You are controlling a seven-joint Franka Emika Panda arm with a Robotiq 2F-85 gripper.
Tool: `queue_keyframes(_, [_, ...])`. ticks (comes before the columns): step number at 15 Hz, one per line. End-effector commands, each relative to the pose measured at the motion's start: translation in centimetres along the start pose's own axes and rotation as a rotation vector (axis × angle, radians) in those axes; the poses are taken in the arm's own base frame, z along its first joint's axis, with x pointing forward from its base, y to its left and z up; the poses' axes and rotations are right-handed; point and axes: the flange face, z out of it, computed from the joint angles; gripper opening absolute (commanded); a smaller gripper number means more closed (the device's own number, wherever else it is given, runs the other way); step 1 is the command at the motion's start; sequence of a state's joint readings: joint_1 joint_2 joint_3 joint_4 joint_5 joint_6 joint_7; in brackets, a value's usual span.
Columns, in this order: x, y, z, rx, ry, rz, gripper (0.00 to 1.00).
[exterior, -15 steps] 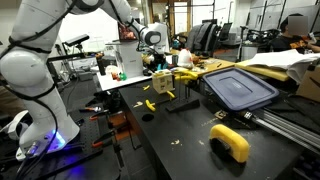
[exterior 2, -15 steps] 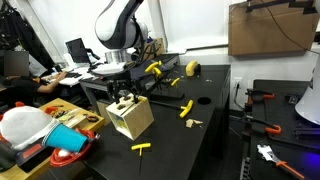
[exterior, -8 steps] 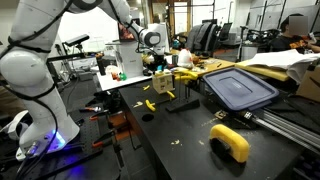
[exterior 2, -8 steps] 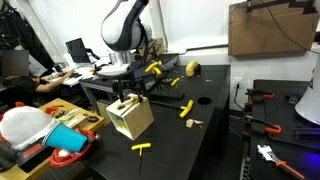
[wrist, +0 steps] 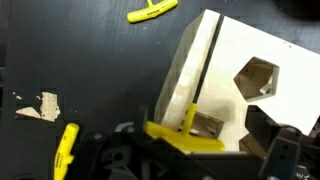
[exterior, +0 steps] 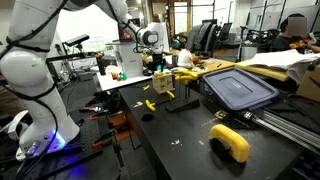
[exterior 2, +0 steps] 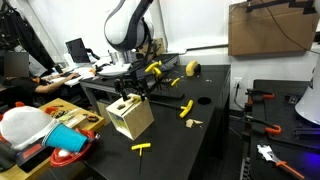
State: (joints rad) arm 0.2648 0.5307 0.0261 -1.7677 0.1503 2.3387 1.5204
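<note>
Gripper (exterior 2: 129, 91), jaws spread and empty, hovers above the wooden box (exterior 2: 131, 120) near the table (exterior 2: 205, 150) edge, where one yellow peg (wrist: 186, 136) lies by a hole, apparently unseated, while other pegs (exterior 2: 143, 148) lie loose nearby.

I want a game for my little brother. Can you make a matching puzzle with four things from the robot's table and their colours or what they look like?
Things:
1. wooden box
2. big lid
3. end effector
4. T-shaped peg

Descriptions:
a. yellow
b. dark blue
c. open, just above the box
d. pale wood with a five-sided hole

Pairs: 1-d, 2-b, 3-c, 4-a
</note>
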Motion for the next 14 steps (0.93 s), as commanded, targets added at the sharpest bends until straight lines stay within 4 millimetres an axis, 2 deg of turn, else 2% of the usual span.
queue_keyframes(1, [-0.7, 1.1, -0.9, 0.019, 0.032, 0.015, 1.0])
queue_keyframes(4, [-1.3, 1.0, -1.2, 0.025, 0.035, 0.017, 1.0])
queue_keyframes(9, [-1.0, 0.5, -1.9, 0.03, 0.021, 0.064, 1.0])
queue_keyframes(14, [-1.0, 0.3, -1.8, 0.027, 0.026, 0.06, 1.0])
